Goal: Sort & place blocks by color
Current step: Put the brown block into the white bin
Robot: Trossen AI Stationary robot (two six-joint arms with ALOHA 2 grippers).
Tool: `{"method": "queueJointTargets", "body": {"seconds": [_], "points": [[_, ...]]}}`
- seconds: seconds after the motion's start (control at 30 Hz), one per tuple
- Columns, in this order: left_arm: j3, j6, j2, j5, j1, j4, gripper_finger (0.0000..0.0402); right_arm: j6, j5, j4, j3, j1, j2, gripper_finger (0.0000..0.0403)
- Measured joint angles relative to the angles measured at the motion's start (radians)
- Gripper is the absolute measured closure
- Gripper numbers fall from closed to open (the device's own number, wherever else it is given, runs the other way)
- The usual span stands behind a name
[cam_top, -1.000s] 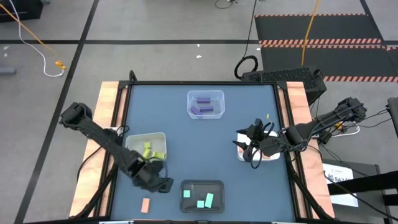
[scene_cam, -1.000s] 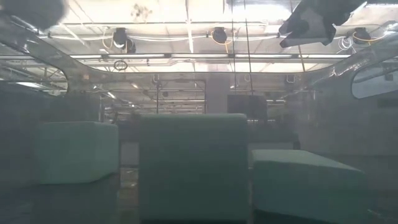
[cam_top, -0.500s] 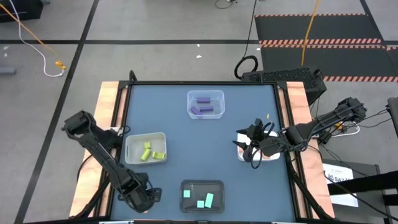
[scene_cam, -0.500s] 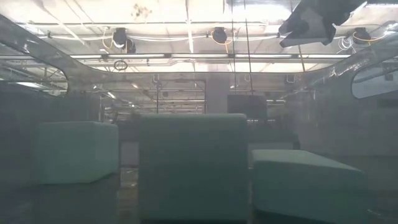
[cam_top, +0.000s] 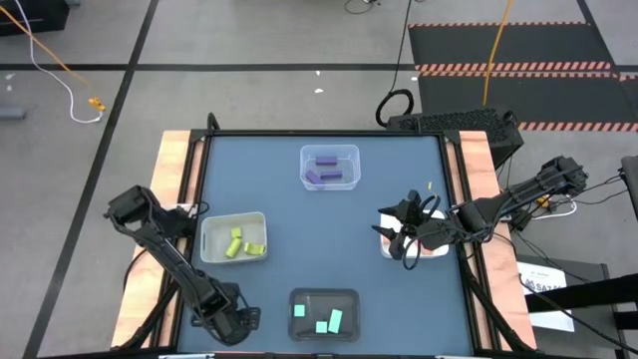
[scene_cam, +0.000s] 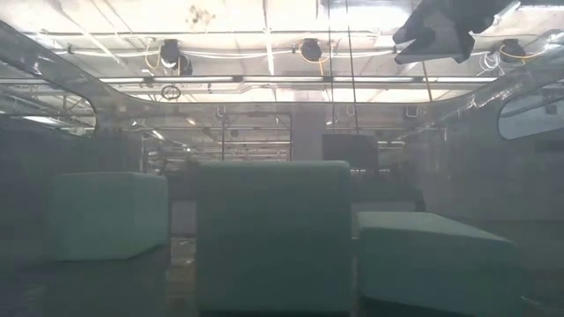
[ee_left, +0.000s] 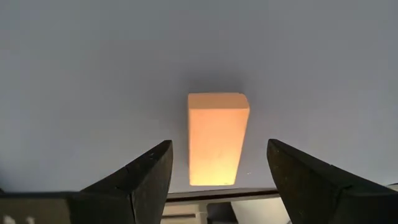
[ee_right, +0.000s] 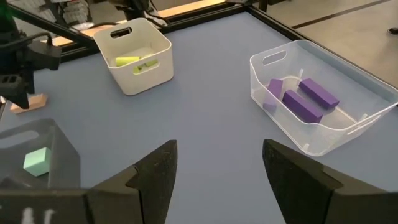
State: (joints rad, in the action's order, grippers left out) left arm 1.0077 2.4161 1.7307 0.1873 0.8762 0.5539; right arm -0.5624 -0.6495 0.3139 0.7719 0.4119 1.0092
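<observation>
A salmon-orange block [ee_left: 217, 138] lies flat on the blue table near its front left corner; it also shows in the right wrist view [ee_right: 31, 103]. My left gripper [ee_left: 219, 149] [cam_top: 236, 321] points down over it, open, one finger on either side with a gap to each. In the high view the gripper hides the block. My right gripper [ee_right: 219, 149] [cam_top: 401, 239] waits open above the table's right side. Purple blocks [cam_top: 327, 168], yellow-green blocks [cam_top: 239, 242] and cyan blocks [cam_top: 321, 318] lie in trays.
The clear tray [cam_top: 351, 152] stands at the far middle. The white tray [cam_top: 209, 224] is at the left and the black tray [cam_top: 349, 296] at the near middle. A fourth tray [cam_top: 387, 247] lies under my right gripper. Bare table lies between them.
My left gripper has gone toward the table's near edge and down, rolling about its own line, and now stands over the salmon-orange block, hiding it in the high view. Its fingers have stayed open. The block has not moved.
</observation>
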Motion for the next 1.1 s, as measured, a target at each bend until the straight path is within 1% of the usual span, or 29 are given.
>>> {"method": "queueJointTargets", "body": {"seconds": [0.13,0.2,0.3,0.43,0.57,0.63,0.67,0.73,0.87,1.0,1.1], "points": [[0.000,-0.043,0.036,0.042,-0.015,-0.045,0.0144,0.000,0.000,0.000,0.000,0.000,0.000,0.0174],[0.000,-0.079,0.047,0.076,-0.027,-0.050,0.0155,0.001,0.000,0.000,0.000,0.000,0.000,0.0174],[0.000,-0.151,0.060,0.097,-0.042,-0.050,0.0196,0.000,0.000,0.001,0.000,0.000,0.000,0.0174],[0.000,-0.237,0.066,0.119,-0.055,-0.046,0.0273,0.000,0.000,0.001,0.000,0.000,0.000,0.0174],[-0.001,-0.314,0.056,0.180,-0.082,-0.038,0.0275,0.001,0.000,0.001,0.000,0.000,0.000,0.0174],[-0.001,-0.330,0.027,0.181,-0.092,-0.062,0.0275,0.000,0.000,0.001,0.000,0.000,0.000,0.0174],[-0.001,-0.332,0.010,0.173,-0.095,-0.080,0.0275,0.000,0.000,0.001,0.000,0.000,0.000,0.0174],[0.000,-0.334,-0.028,0.121,-0.098,-0.081,0.0275,0.001,0.000,0.001,0.000,0.000,0.000,0.0174],[0.000,-0.358,-0.106,-0.037,-0.112,-0.078,0.0275,0.000,0.000,0.001,0.000,0.000,0.000,0.0174],[0.000,-0.479,-0.174,-0.181,-0.158,-0.078,0.0275,0.000,0.000,0.001,0.000,0.000,0.000,0.0174],[0.000,-0.607,-0.220,-0.255,-0.218,-0.086,0.0275,0.001,0.000,0.001,0.000,0.000,0.000,0.0174]]}}
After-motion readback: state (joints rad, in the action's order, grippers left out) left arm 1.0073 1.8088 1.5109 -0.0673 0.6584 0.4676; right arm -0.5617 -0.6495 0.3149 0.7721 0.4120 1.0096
